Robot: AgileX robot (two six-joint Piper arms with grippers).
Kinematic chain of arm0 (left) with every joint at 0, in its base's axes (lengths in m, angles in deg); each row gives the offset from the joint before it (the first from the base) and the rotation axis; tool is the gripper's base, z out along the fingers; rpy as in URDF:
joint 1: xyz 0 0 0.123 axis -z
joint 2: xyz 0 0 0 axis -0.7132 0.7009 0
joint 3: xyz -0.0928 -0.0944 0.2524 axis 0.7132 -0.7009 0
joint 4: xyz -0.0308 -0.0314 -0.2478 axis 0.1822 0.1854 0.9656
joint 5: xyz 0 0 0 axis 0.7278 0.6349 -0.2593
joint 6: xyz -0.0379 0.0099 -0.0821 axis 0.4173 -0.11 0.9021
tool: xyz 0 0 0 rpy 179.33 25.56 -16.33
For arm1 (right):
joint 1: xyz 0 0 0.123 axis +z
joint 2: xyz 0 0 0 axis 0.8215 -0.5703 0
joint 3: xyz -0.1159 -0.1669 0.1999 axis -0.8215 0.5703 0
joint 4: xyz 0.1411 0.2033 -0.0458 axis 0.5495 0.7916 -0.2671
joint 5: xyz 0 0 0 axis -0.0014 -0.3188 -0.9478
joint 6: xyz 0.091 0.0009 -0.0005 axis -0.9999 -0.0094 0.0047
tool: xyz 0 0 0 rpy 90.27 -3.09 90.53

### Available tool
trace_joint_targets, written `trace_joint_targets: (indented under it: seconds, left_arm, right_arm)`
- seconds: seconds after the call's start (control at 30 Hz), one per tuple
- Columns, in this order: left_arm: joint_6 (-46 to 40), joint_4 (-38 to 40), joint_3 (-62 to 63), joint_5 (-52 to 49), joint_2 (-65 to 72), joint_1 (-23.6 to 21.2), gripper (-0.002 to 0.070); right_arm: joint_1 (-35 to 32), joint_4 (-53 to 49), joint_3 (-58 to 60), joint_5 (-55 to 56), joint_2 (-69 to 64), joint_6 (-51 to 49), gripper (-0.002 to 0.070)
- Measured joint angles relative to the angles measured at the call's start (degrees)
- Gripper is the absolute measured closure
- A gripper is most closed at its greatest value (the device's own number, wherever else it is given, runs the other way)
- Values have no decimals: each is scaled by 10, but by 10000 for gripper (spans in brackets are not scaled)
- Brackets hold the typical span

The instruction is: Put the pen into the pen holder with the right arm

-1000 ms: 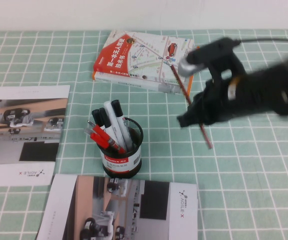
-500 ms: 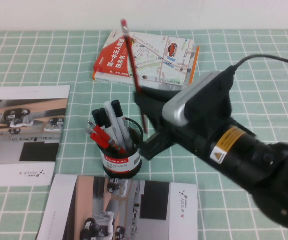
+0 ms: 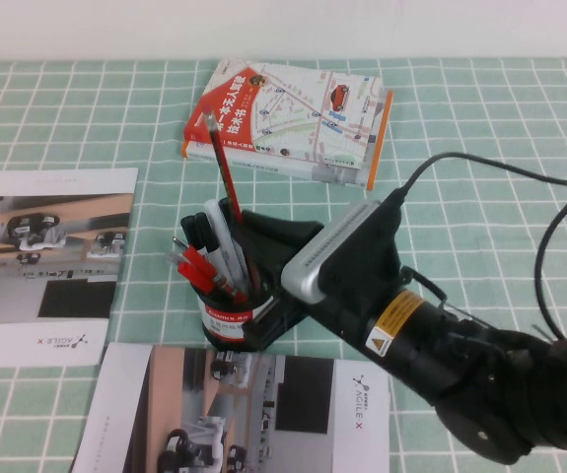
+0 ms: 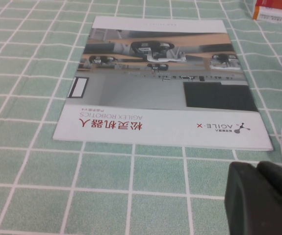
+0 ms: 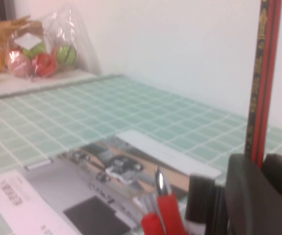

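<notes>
Now we see the right claw clamped on the pen, which stands nearly upright with its lower end inside the pen holder on the table. We note the left claw low over the table beside a brochure; it is shut.

Several pens, one pen holder, one book, two brochures, two pincers.

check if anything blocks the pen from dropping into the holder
Nothing visible blocks it. The right gripper, shut on the pen, holds it upright above the holder; markers and red pens already crowd its left side. The left gripper is parked beside a brochure.
</notes>
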Motion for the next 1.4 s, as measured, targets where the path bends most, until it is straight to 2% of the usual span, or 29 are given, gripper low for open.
trace_joint_targets:
  seconds: [0.23,0.33,0.43,0.6,0.73,0.8,0.9,1.1,1.3,1.4]
  left_arm:
    - [0,0,0,0,0,0,679]
    - [0,0,0,0,0,0,679]
    - [0,0,0,0,0,0,679]
    - [0,0,0,0,0,0,679]
    - [0,0,0,0,0,0,679]
    - [0,0,0,0,0,0,679]
    - [0,0,0,0,0,0,679]
    - [0,0,0,0,0,0,679]
    - [0,0,0,0,0,0,679]
    - [0,0,0,0,0,0,679]
  right_arm:
    - [0,0,-16,2,-33,0,663]
    - [0,3,-18,3,-44,-3,639]
    - [0,11,-19,3,-47,-4,563]
    - [0,23,-20,-2,-47,-18,371]
    - [0,27,-20,-34,-40,-18,338]
    - [0,28,-20,-59,-26,-18,347]
    - [0,30,-20,-119,10,-20,409]
    - [0,30,-20,-351,129,-20,644]
    - [0,30,-17,-558,258,-20,689]
    - [0,30,10,-610,319,-20,692]
